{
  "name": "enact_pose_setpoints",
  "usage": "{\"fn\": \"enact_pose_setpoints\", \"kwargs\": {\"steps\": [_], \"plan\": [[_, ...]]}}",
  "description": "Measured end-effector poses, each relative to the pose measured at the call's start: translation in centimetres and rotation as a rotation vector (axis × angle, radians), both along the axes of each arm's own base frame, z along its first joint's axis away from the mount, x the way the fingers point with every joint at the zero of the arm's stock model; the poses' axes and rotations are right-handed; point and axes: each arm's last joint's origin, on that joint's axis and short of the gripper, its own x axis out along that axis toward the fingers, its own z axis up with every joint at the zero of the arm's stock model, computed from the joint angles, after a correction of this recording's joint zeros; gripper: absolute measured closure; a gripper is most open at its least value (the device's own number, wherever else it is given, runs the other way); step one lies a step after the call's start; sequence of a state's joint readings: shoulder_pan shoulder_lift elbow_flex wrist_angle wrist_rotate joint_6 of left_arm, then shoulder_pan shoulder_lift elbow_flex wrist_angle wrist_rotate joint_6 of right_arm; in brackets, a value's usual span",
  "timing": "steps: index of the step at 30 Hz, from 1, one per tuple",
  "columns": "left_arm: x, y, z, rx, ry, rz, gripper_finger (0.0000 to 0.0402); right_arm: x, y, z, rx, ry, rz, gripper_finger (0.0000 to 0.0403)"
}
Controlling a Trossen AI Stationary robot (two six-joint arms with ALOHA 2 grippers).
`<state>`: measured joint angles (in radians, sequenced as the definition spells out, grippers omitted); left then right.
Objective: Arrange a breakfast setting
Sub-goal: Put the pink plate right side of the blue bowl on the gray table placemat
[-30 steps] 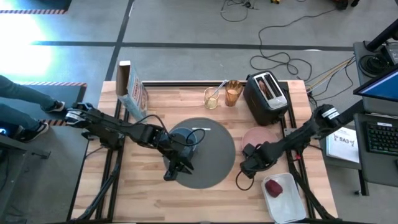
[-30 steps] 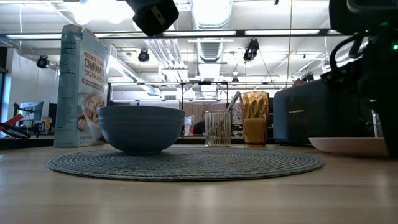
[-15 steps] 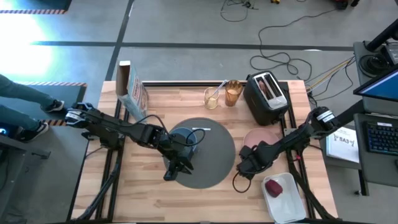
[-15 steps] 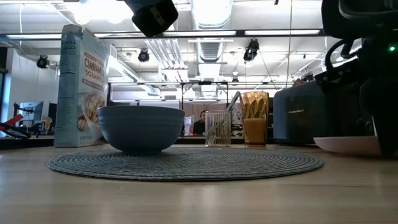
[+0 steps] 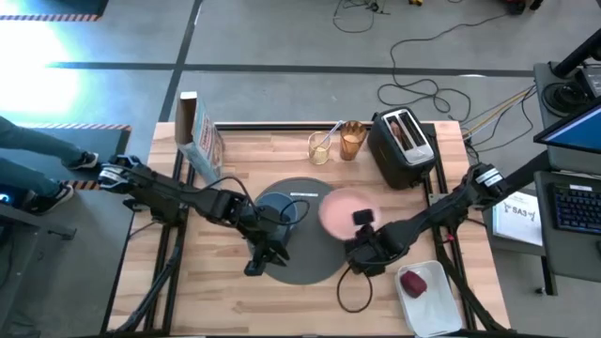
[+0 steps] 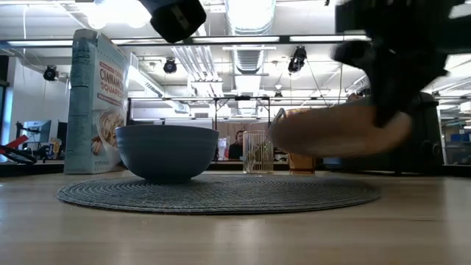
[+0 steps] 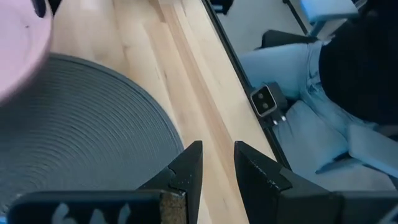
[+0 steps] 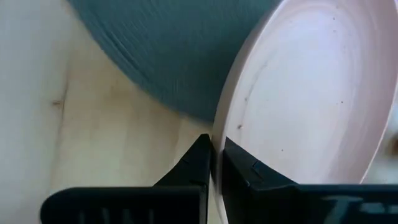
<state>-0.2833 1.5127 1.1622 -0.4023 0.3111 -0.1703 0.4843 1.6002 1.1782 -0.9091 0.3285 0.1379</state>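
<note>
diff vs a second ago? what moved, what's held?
The right gripper shut on the rim of the round pink plate, lifted it off the wooden table and carried it left, over the edge of the round dark-grey woven mat. Unchanged: the small blue bowl on the mat, the left gripper hanging over the mat's near edge holding nothing, and the black toaster.

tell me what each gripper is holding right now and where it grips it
The right gripper is shut on the pink plate, pinching its rim and carrying it above the mat. The left gripper holds nothing.
</note>
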Motion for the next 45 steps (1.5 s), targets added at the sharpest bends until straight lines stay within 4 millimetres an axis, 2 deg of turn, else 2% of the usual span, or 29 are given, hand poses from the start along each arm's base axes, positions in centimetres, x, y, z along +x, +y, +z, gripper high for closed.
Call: {"fn": "enact_pose_setpoints", "kwargs": {"steps": [4,8,17,21,27,33,40,45], "plan": [[-0.5,-0.7,-0.2,-0.029,0.048,-0.039,0.0326,1.8,0.5,-0.3,-0.013,-0.004,0.228,0.0392],[-0.9,-1.6,-0.3,-0.035,0.066,-0.061,0.0326,3.0,0.7,-2.0,0.047,0.075,0.263,0.0391],[-1.3,-2.1,-0.2,-0.047,0.082,-0.071,0.0326,4.7,1.1,-5.4,-0.071,0.169,0.339,0.0390],[-1.3,-2.2,-0.2,-0.053,0.088,-0.067,0.0326,4.9,0.7,-5.4,-0.134,0.152,0.310,0.0390],[-1.3,-2.2,-0.2,-0.060,0.095,-0.056,0.0326,5.0,0.4,-5.4,-0.110,0.125,0.200,0.0390],[-1.3,-2.2,-0.1,-0.061,0.092,-0.055,0.0326,5.0,0.5,-5.4,-0.099,0.127,0.200,0.0379],[-1.3,-2.2,-0.1,-0.063,0.093,-0.053,0.0326,5.0,0.5,-5.4,-0.102,0.120,0.198,0.0392],[-1.3,-2.2,-0.1,-0.063,0.093,-0.052,0.0326,5.1,0.5,-5.3,-0.111,0.094,0.151,0.0383]]}}
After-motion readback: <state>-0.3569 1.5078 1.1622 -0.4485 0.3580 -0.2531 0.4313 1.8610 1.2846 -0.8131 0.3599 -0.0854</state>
